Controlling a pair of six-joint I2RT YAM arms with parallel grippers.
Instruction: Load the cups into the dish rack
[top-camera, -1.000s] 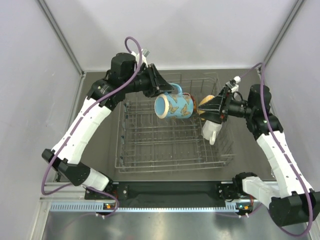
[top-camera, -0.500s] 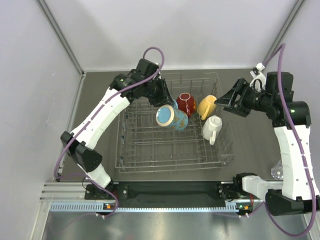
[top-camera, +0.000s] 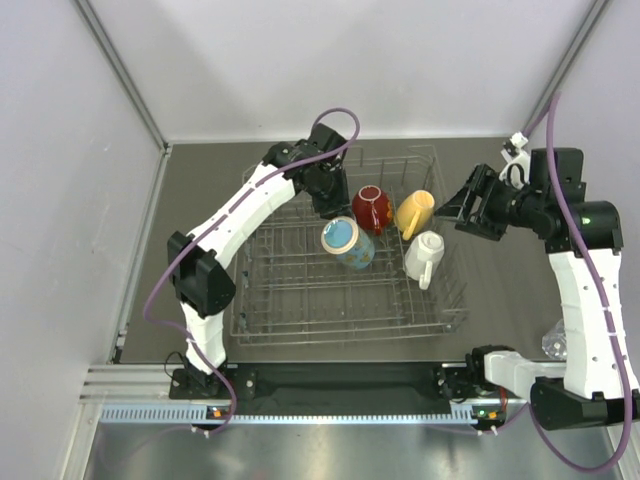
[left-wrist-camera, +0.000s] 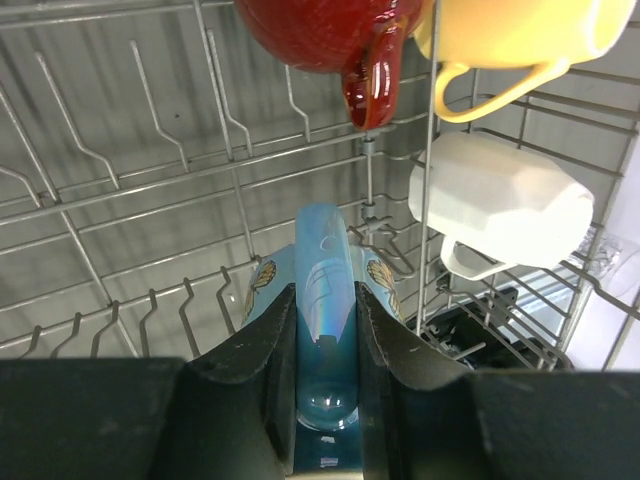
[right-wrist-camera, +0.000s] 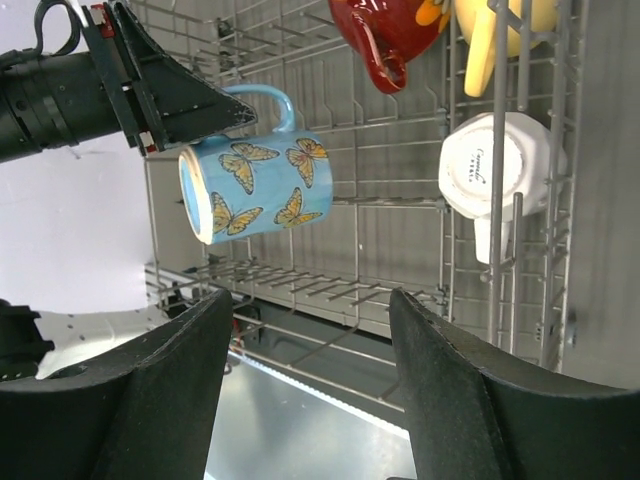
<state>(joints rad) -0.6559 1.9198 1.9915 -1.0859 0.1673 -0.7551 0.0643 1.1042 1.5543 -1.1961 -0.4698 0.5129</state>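
Observation:
My left gripper (top-camera: 333, 206) is shut on the handle of the blue butterfly mug (top-camera: 348, 243), holding it upside down and tilted low over the middle of the grey wire dish rack (top-camera: 300, 325); the handle shows between my fingers in the left wrist view (left-wrist-camera: 325, 290). The red cup (top-camera: 372, 207), yellow mug (top-camera: 414, 212) and white mug (top-camera: 424, 255) lie in the rack's right part. My right gripper (top-camera: 462, 203) is open and empty above the rack's right edge. The clear glass (top-camera: 556, 340) stands on the table at the far right.
The rack's upright wire tines (left-wrist-camera: 160, 100) stand all round the blue mug (right-wrist-camera: 255, 188). Grey enclosure walls (top-camera: 60, 200) close in both sides and the back. The arm bases and a black rail (top-camera: 340, 380) run along the near edge.
My left gripper has carried the blue mug down and forward into the rack, beside the red cup. My right arm moved away from the white mug to the right, now empty.

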